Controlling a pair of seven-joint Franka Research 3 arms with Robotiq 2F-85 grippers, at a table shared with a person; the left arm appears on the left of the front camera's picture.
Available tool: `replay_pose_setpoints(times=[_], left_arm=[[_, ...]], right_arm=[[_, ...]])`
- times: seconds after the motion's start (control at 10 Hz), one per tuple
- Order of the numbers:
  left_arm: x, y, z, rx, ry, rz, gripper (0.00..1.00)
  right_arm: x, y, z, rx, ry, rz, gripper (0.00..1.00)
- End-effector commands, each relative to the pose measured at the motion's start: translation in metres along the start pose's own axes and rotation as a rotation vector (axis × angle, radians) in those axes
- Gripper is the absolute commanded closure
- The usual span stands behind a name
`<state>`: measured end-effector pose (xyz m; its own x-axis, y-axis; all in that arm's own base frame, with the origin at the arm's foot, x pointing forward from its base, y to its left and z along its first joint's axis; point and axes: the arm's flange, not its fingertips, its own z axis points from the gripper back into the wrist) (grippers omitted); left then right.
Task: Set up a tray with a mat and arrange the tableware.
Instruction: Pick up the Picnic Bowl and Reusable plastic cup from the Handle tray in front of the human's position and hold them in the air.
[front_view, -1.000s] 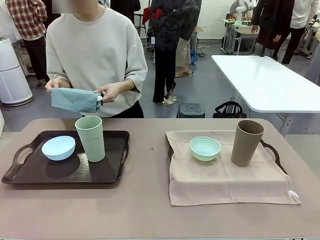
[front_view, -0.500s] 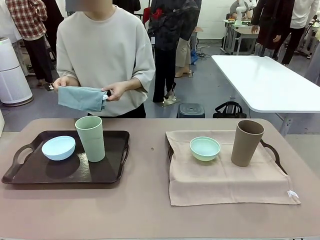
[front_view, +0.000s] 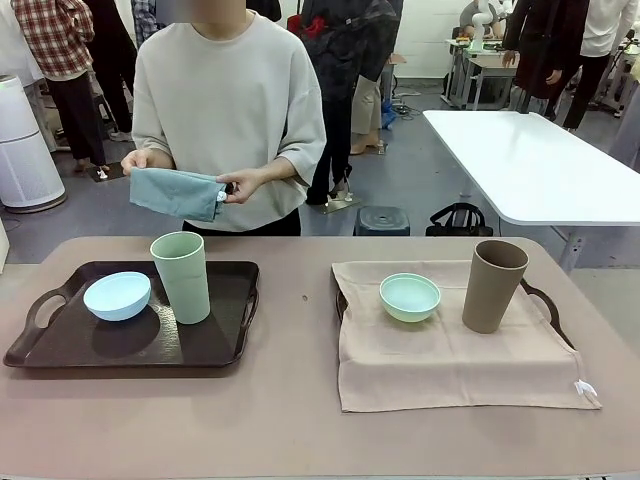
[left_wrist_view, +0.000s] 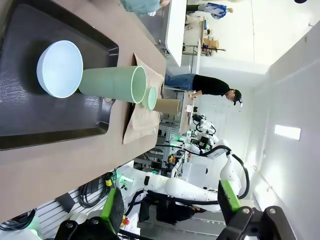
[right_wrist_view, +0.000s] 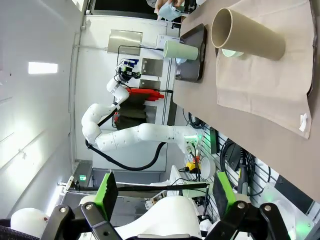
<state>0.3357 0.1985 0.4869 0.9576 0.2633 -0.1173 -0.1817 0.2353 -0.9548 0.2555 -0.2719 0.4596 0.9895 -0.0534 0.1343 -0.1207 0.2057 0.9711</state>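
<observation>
- Across the table, the person holds a folded blue cloth, likely the mat for the bare dark tray.
- I'd clear the pale blue bowl and light green tumbler off it first.
- Left gripper and right gripper: jaws apart, empty.

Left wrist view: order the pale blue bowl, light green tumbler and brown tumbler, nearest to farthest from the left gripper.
1. pale blue bowl, on the tray.
2. light green tumbler, beside it.
3. brown tumbler, on the mat.
</observation>
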Motion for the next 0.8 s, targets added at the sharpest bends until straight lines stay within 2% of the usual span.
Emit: replay_pose_setpoints(times=[0.0, 0.7], left_arm=[[-0.0052, -0.0006, -0.0018, -0.015, -0.006, -0.011, 0.0], [-0.0003, 0.0004, 0.0, 0.0, -0.001, 0.001, 0.0]], right_arm=[[-0.0018, -0.0009, -0.0012, 0.003, -0.006, -0.007, 0.0], [-0.0003, 0.0, 0.0003, 0.0, -0.001, 0.0, 0.0]])
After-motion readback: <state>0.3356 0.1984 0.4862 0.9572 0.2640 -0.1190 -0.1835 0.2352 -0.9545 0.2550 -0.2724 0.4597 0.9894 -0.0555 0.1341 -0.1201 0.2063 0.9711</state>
